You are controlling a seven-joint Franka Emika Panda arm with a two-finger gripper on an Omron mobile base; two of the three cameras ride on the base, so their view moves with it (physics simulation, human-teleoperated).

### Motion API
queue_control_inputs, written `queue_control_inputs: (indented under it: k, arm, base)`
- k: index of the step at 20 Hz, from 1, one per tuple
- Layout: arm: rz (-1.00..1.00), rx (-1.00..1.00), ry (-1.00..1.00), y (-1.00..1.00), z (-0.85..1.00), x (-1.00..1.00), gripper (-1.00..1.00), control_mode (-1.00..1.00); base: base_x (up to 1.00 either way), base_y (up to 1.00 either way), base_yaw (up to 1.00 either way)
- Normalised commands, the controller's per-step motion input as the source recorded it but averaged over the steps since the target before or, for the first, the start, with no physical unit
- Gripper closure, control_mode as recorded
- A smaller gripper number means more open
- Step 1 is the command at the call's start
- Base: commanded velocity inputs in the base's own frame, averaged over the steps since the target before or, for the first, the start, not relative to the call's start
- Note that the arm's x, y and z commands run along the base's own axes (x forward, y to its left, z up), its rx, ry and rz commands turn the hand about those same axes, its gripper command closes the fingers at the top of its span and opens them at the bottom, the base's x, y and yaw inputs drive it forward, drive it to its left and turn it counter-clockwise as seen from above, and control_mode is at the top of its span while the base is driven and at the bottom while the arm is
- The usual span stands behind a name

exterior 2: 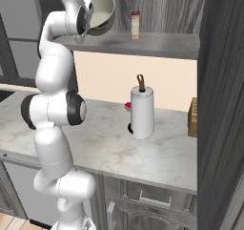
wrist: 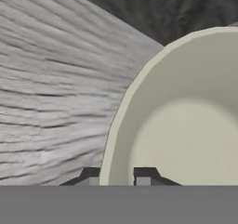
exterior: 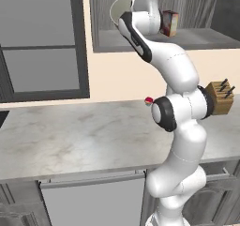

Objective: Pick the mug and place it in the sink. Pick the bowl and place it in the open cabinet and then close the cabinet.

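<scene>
**Bowl lifted to cabinet shelf, not yet released**

Nearest, in the hand view: the two dark finger tips (wrist: 95,177) stand at 6 o'clock, narrowly set, one on each side of the rim of the large round cream bowl (wrist: 186,135). The jaws pinch that rim. Grey wood grain lies beyond the bowl from 9 to 12 o'clock.

Mid-range, right base view: the pale marble worktop (exterior 2: 109,148) carries a white paper-towel roll on a stand (exterior 2: 142,112), at about 3 o'clock from the arm's elbow.

Far: the gripper (exterior 2: 88,20) holds the bowl (exterior 2: 101,14) tilted, just over the left end of the grey inner shelf (exterior 2: 157,44) of the dark wood-grain wall cabinet (exterior 2: 167,5). A small box (exterior 2: 135,25) stands on the shelf, at 3 o'clock of the bowl.

Judgement: bowl step is late-stage. Remaining: set down, release, withdraw, close the door. The mug's placing cannot be checked here.
</scene>
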Motion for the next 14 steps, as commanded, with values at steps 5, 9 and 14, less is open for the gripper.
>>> queue_control_inputs:
  k: [5, 9, 14]
  arm:
    - [-0.01, 0.00, 0.00, 0.06, -0.24, 0.20, -1.00, -1.00]
    - [-0.05, 0.00, -0.09, 0.04, -0.18, 0.00, -1.00, -1.00]
    - [-0.09, 0.00, -0.13, 0.00, -0.01, 0.00, -1.00, -1.00]
  base:
    - [0.00, 0.00, 0.00]
    - [0.00, 0.00, 0.00]
    - [0.00, 0.00, 0.00]
